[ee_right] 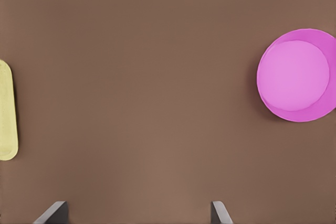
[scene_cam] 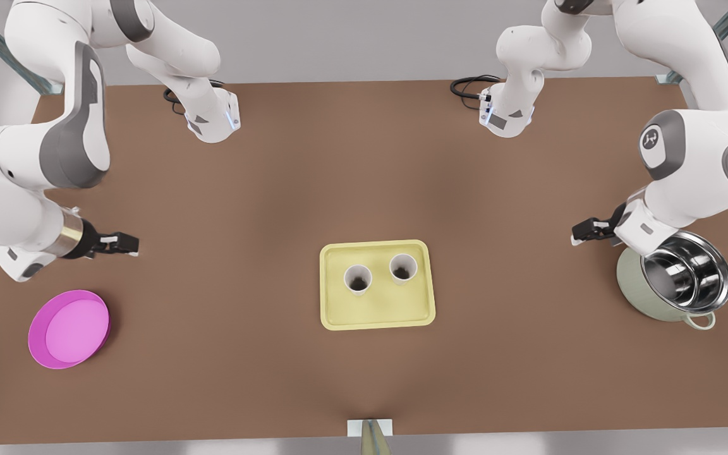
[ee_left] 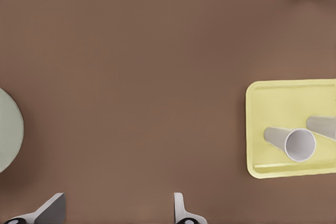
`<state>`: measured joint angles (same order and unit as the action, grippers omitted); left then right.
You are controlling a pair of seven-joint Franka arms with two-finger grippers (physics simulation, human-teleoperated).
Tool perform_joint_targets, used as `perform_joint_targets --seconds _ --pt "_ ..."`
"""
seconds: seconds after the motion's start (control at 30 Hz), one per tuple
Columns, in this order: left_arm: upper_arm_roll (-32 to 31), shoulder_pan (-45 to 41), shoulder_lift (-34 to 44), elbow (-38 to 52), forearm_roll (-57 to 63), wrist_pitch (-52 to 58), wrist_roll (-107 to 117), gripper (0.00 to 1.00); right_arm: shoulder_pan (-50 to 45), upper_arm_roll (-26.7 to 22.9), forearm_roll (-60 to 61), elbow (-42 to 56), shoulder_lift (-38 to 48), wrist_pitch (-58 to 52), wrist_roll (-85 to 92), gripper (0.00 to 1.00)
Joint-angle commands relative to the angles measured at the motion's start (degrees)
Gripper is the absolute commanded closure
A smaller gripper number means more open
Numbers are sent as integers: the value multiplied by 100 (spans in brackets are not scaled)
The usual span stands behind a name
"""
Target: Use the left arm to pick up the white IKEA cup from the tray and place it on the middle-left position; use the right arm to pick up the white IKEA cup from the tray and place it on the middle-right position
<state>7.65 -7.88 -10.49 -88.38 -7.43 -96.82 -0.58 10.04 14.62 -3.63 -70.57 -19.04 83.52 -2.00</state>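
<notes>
Two robot arms flank a yellow tray (scene_cam: 376, 323) holding a white cup (scene_cam: 357, 278) and a second cup (scene_cam: 403, 268), both upright and seemingly empty. The left claw (scene_cam: 576, 235) hangs at the tray's 3 o'clock in the front view beside a bare steel pot (scene_cam: 686, 272). The right claw (scene_cam: 131, 244) is at 9 o'clock above a bare pink plate (scene_cam: 68, 328). Both have fingers apart. With the cups so close, either grab could tip its neighbour, or the arms could clash over the tray.
</notes>
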Motion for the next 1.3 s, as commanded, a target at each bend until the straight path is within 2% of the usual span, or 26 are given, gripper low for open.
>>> perform_joint_targets --seconds 0.0,0.17,0.23,0.27,0.33,0.4,0.47,0.6,0.8,1.27 --pt "0 -3 12 -13 -13 -74 278 0 -10 32 -23 78 120 -29 -29 0" --pt "-27 -12 223 -329 -4 -22 207 0 -54 59 -41 70 59 6 -29 0" --pt "-18 -3 205 -364 31 -22 199 0 -203 190 -32 34 -20 349 -90 0" --pt "17 32 188 -373 22 -13 190 0 -573 199 -41 34 -91 358 -143 0" --pt "35 32 214 -373 22 260 207 0 -1941 -354 -32 -202 -126 560 -1055 0" --pt "-9 23 267 -329 -4 638 190 0 -3164 -433 -41 -510 -335 674 -2279 0" --pt "-27 -21 188 -329 -40 418 190 0 -3693 -442 56 -625 -890 1087 -2253 0" --pt "-71 -468 126 -355 40 277 225 0 -3869 -451 47 -607 -1725 2783 -2288 0" --pt "-106 -530 118 -101 259 224 207 0 -3922 -451 38 -581 -2323 4286 -2279 0" --pt "-106 -522 39 -74 189 207 207 0 -3957 -609 3 -484 -2806 5130 -1971 0"
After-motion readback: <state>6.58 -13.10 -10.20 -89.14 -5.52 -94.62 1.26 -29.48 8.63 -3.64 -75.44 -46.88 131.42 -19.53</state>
